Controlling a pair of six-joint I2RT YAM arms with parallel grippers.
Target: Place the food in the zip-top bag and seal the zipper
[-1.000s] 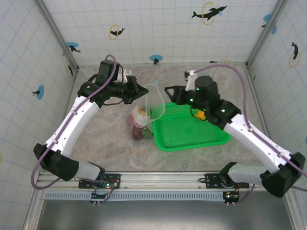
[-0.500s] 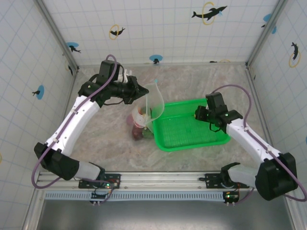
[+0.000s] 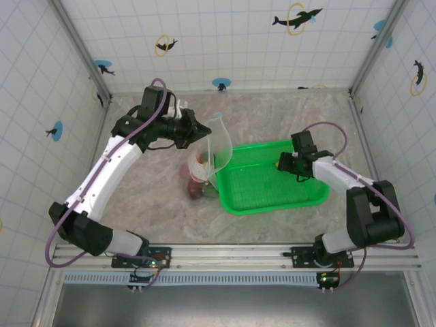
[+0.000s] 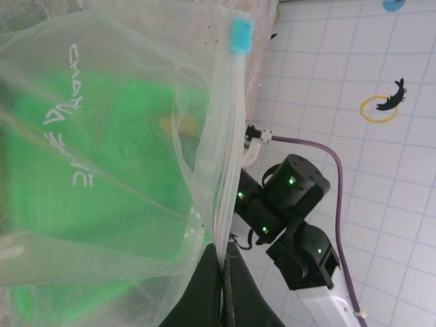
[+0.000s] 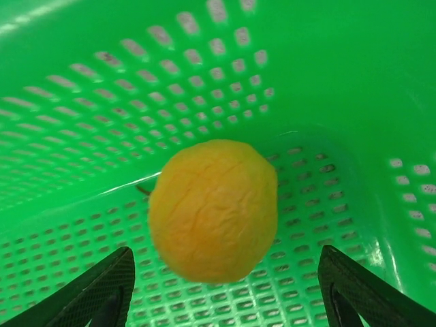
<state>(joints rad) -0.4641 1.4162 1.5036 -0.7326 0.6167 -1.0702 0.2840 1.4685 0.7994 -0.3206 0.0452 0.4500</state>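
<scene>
The right arm has drawn back from beside the raised bag and folded in over the far right corner of the basket; the left arm has not shifted.

One table carries everything, with two arms reaching over it. One green basket lies right of centre. One zip-top bag stands just left of it, touching its near left corner, its mouth lifted and its bottom resting on the table. At least four pieces of food show through the bag's bottom: orange, maroon, red and green. One orange-yellow fruit lies in the basket's far right corner.

The left hand is pinched tight on the zipper, holding that strip up, its pale-blue end piece at the far end. The right hand points down into the basket corner, its fingers spread wide to either side of the fruit, gripping nothing.
</scene>
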